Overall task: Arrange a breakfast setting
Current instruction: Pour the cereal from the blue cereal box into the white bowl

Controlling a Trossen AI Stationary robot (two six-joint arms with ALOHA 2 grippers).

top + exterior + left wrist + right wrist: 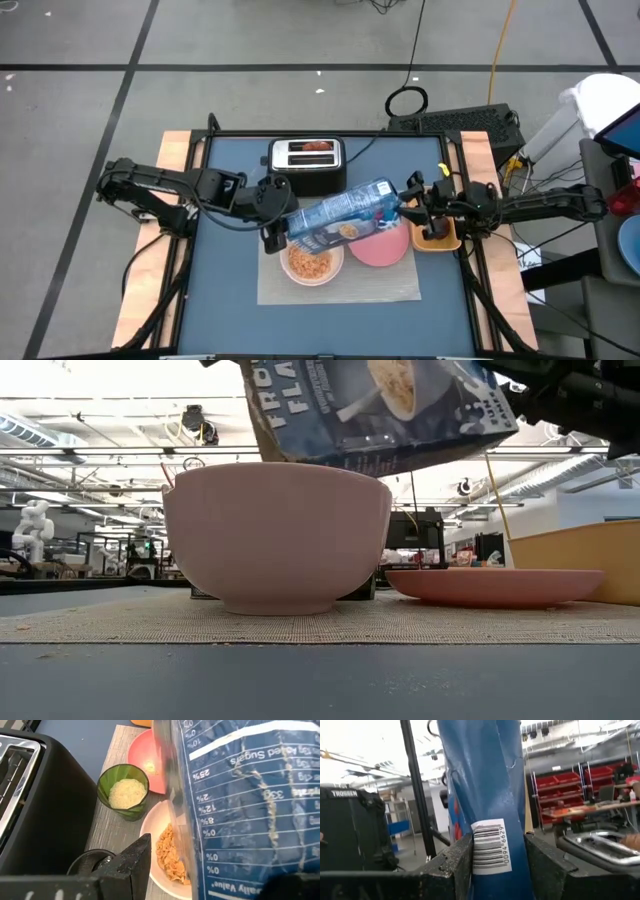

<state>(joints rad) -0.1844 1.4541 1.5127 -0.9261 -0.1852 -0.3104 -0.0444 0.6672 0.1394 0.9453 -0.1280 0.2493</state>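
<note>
The right tool holds the box (345,212) tilted in the air over the bowl (311,264) of flakes: it is clamped on its barcoded end, the left tool (272,236) is part open beside the lower end. The box hides the cup (123,791) from above and part of the plate (381,247) on the mat (400,288).

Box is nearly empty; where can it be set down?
Bare blue table left of the grey mat; mat's front strip below the white bowl and pink plate. Crowded behind: toaster, green cup.
</note>
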